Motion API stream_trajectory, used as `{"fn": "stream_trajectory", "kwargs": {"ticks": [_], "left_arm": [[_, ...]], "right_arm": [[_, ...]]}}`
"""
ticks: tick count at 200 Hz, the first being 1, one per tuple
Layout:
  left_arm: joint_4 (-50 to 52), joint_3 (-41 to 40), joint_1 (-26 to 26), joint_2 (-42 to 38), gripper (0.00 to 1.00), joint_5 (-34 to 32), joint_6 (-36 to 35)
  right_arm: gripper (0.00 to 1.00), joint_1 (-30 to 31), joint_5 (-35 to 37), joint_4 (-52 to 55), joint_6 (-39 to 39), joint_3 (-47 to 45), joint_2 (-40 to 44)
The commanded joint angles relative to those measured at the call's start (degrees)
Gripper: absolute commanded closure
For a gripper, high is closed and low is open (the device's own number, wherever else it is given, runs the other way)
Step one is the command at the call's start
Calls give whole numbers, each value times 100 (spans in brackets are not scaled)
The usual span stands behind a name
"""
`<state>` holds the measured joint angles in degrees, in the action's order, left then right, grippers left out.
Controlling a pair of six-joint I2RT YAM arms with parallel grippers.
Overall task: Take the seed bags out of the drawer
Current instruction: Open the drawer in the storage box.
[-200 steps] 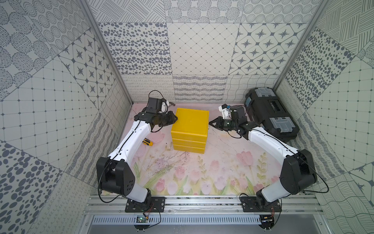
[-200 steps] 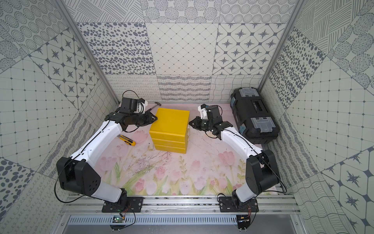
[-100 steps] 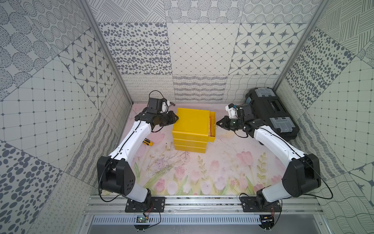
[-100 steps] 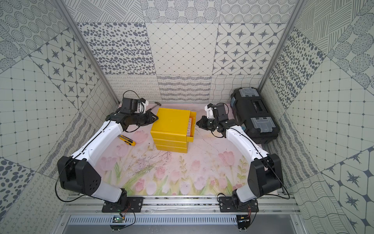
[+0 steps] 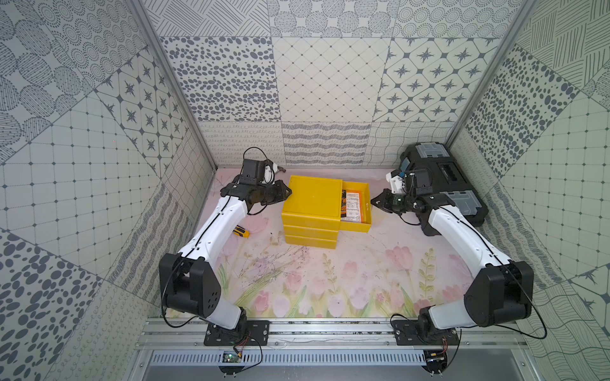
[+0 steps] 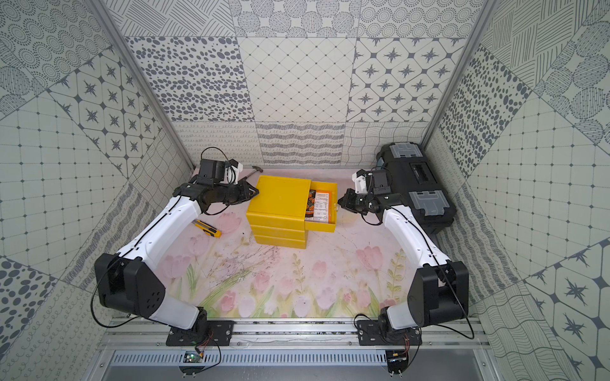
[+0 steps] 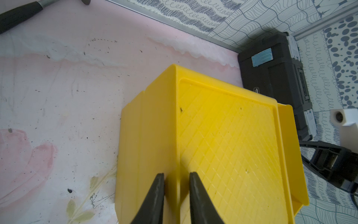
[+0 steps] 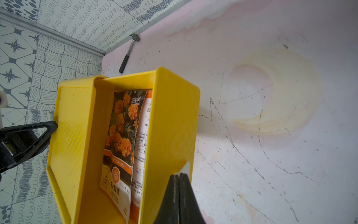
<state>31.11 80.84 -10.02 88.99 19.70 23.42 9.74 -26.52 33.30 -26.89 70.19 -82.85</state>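
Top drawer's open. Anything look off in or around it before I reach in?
Nothing spilled or damaged. In the drawer, the seed bags overlap, one flower side up, another text side up. The mat is scuffed, with a yellowish moon printed on it.

the top drawer (image 5: 358,211) stands pulled out to the right of the yellow cabinet (image 5: 312,201) and is open from above, so the bags (image 5: 352,207) lying in it can be reached straight down. its front wall stands between the bags and the right gripper (image 5: 373,202), whose shut tips sit at that wall's outer face. the black toolbox (image 5: 442,184) fills the far right corner behind that arm. the left gripper (image 5: 288,191), jaws a little apart, is up against the cabinet's left side. a hammer (image 6: 252,172) lies by the back wall and a knife (image 5: 242,232) beneath the left arm. wide open mat (image 5: 330,283) lies in front of the cabinet.
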Motion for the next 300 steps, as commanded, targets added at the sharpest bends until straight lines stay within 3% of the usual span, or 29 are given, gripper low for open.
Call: {"fn": "stream_trajectory", "kwargs": {"ticks": [1,87,126,160,196,233,300], "left_arm": [[817,-108,-24,126,76,-257,-158],[782,-179,-21,104,76,-222,-145],[751,-223,-17,105,76,-201,-146],[721,-224,-17,105,76,-178,-146],[717,-235,-20,110,76,-173,-165],[710,-245,-17,91,76,-164,-163],[703,-310,-15,22,74,-183,-196]], "right_arm": [[100,-110,-161,-175,131,-32,241],[100,-174,-15,-166,123,65,87],[72,-183,235,-150,131,20,139],[54,-193,654,-17,122,93,264],[54,-142,981,125,28,261,641],[52,320,1110,185,-139,680,841],[52,1481,1734,121,-313,1078,154]]}}
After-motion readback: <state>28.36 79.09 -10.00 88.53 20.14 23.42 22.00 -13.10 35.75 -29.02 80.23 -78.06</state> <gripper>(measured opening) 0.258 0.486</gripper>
